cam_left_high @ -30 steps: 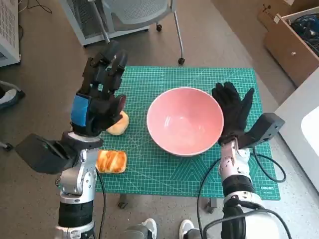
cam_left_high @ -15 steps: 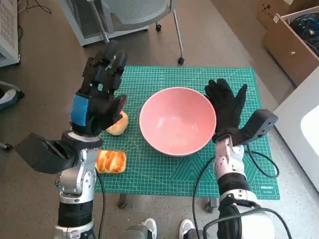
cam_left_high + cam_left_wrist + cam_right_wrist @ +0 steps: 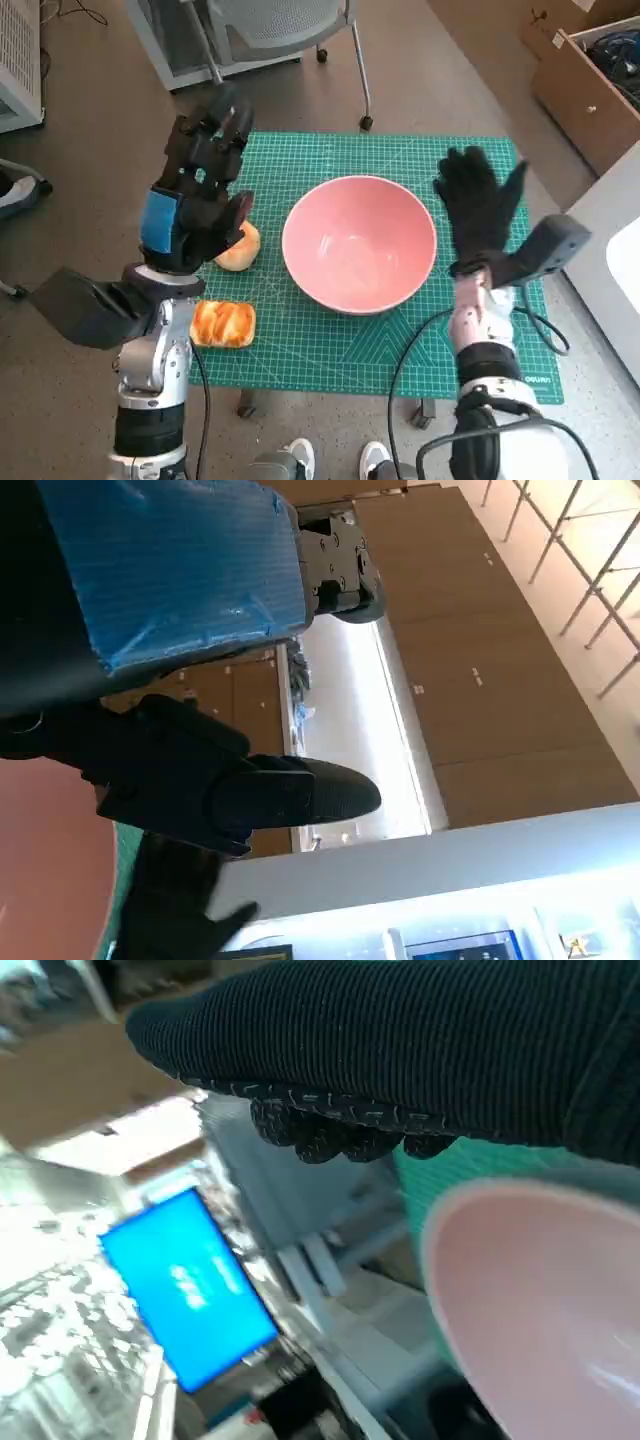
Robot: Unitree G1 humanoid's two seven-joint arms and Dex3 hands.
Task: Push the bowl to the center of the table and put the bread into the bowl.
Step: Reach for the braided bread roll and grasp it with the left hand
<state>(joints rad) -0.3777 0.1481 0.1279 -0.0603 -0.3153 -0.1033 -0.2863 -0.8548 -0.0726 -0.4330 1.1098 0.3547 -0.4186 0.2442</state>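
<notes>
A big pink bowl (image 3: 359, 243) sits empty near the middle of the green cutting mat (image 3: 400, 345). My right hand (image 3: 480, 208) in its black glove is held flat with fingers spread, just right of the bowl and a small gap away from its rim. The bowl (image 3: 545, 1305) also fills a corner of the right wrist view, below the glove (image 3: 400, 1040). My left hand (image 3: 200, 195) is raised above the mat's left side, fingers apart, holding nothing. Under it lies a round bun (image 3: 239, 249). A glazed bread piece (image 3: 223, 324) lies at the mat's near left edge.
An office chair base (image 3: 280, 40) stands beyond the table's far edge. A wooden box with cables (image 3: 590, 70) is at the upper right, a white surface (image 3: 610, 260) at the right. Feet (image 3: 290, 462) show below the table's near edge.
The right hand pushed the bowl a little leftward toward the mat's middle, then drew back to the right and off the rim. The left hand and both breads stayed put.
</notes>
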